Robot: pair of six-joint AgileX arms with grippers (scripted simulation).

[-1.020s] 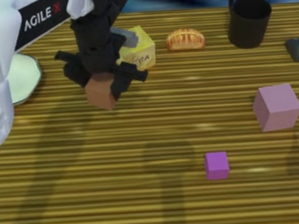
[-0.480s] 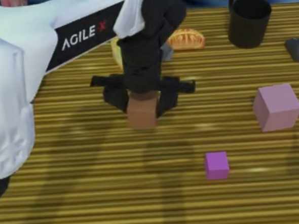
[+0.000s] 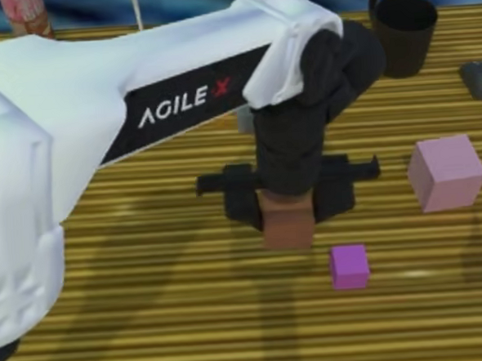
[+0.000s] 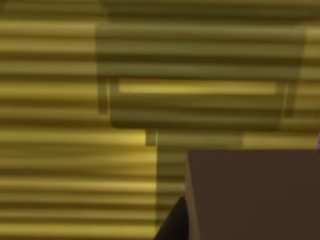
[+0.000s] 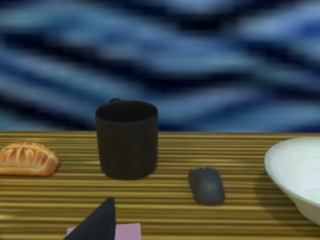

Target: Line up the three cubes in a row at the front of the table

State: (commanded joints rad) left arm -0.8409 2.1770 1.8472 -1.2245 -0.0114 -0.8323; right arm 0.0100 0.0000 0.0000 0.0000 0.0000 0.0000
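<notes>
1. The brown cube [image 3: 287, 223] is clamped between the fingers of the left hand [image 3: 288, 218], above the desk [image 3: 151, 317].
2. The magenta cube [image 3: 348, 266] is seen just beside it.

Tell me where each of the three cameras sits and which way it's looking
Top view: above the table, looking down; left arm, left hand holding the brown cube.
Left wrist view: on the left arm, facing down at the table; shares that brown cube.
Right wrist view: on the right arm, facing the black mug; shares it with the top view.
</notes>
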